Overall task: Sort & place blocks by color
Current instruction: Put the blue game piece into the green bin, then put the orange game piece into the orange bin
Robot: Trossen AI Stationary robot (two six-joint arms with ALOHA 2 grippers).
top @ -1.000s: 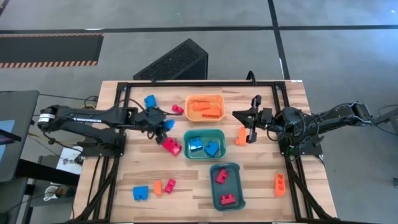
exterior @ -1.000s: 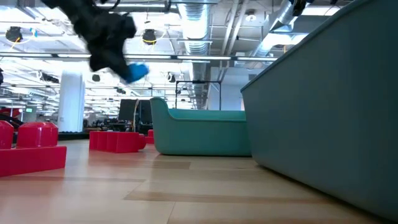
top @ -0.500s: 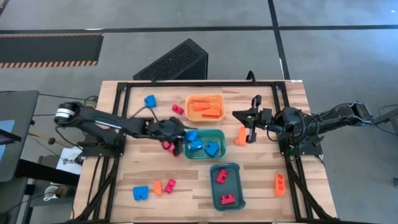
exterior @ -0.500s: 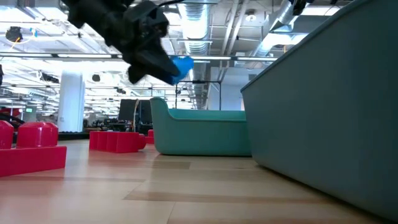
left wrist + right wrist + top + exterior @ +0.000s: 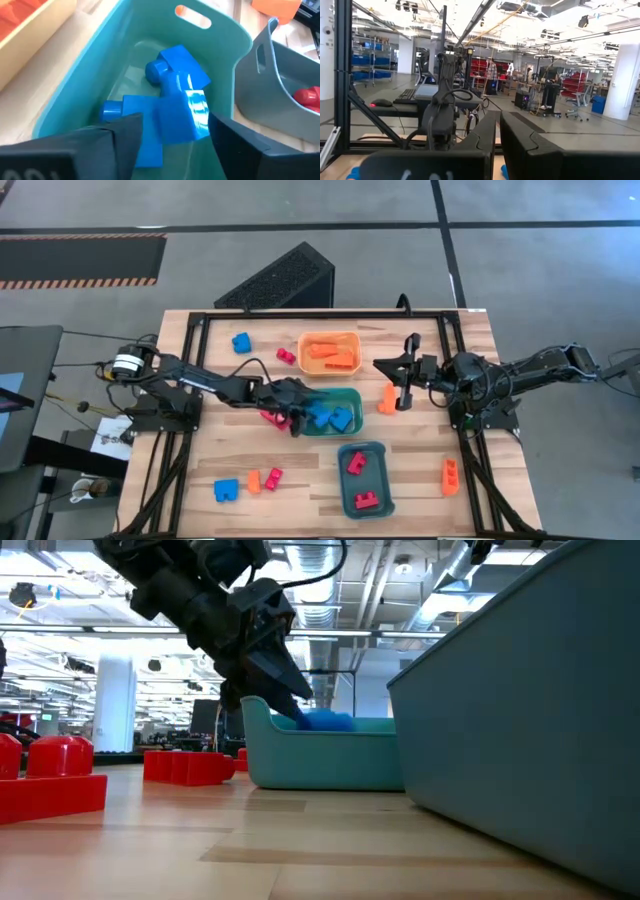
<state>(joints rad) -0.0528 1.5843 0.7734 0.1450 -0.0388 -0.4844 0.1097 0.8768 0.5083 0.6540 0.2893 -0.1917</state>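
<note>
My left gripper (image 5: 303, 412) (image 5: 175, 125) hangs open just inside the left end of the green tray (image 5: 355, 394), slanting down from the table's left. A blue block (image 5: 186, 112) lies between its fingers on the other blue blocks (image 5: 131, 112) in the tray, with a gap showing beside the left finger. In the low view this block (image 5: 326, 721) shows at the tray's rim, just past the fingertips (image 5: 296, 710). My right gripper (image 5: 400, 380) (image 5: 497, 132) waits shut and raised over the table's right part.
The orange tray (image 5: 304, 352) at the far side holds orange blocks; the grey-blue tray (image 5: 383, 470) near the front holds red ones. Loose blocks: blue (image 5: 241, 342), red (image 5: 286, 356), red (image 5: 272, 418) under my left arm, orange (image 5: 387, 398), orange (image 5: 450, 476), and three at front left (image 5: 250, 484).
My left gripper has carried the blue block toward the table's right and down, from beside the tray to inside its left end, tipping further downward. It has opened, and the block now lies in the green tray on the other blue blocks.
</note>
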